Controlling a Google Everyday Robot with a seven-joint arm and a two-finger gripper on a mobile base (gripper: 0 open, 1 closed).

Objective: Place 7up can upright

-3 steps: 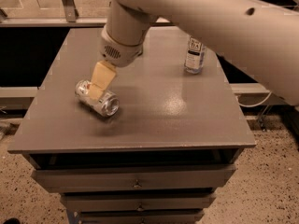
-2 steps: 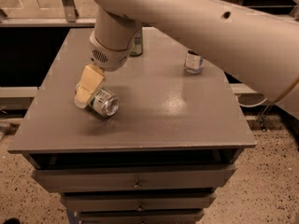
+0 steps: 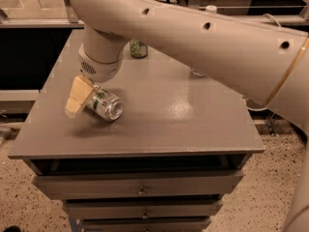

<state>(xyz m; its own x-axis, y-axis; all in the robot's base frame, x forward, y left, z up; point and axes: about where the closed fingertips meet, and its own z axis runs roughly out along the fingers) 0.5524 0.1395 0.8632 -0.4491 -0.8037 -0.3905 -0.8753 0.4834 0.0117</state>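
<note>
One can down, gripper beside it

One 7up can (image 3: 106,104) lies on its side on the table (image 3: 193,124). It is on the front-left part of the top as the camera sees it, not far from the front edge. Its shiny round end faces the table's front-right. The silver-white body w/ green band shows behind that end. Not upright.

Gripper (image 3: 79,99) sits low over the same front-left part of the table, against the can's other end, on the side nearer the table's left edge. Its tan tip slants down toward the top and looks to touch the can. A dark shadow lies on the table just under both. The gripper is open, not clamped on the can.

Arm (image 3: 193,37), big & pale w/ small round holes, crosses over the table's back half from the right, ending at the wrist above the can.

Green can (image 3: 138,49) stands upright at the table's back edge, left of mid, partly hidden by the arm. A sliver of a pale object (image 3: 195,73) peeks out under the arm on the table's back-right part. It is prob. a container, but too hidden to say.

Drawers (image 3: 140,185) w/ small knobs stack below the table's front edge. Speckled floor (image 3: 260,197) shows to the table's right.
</note>
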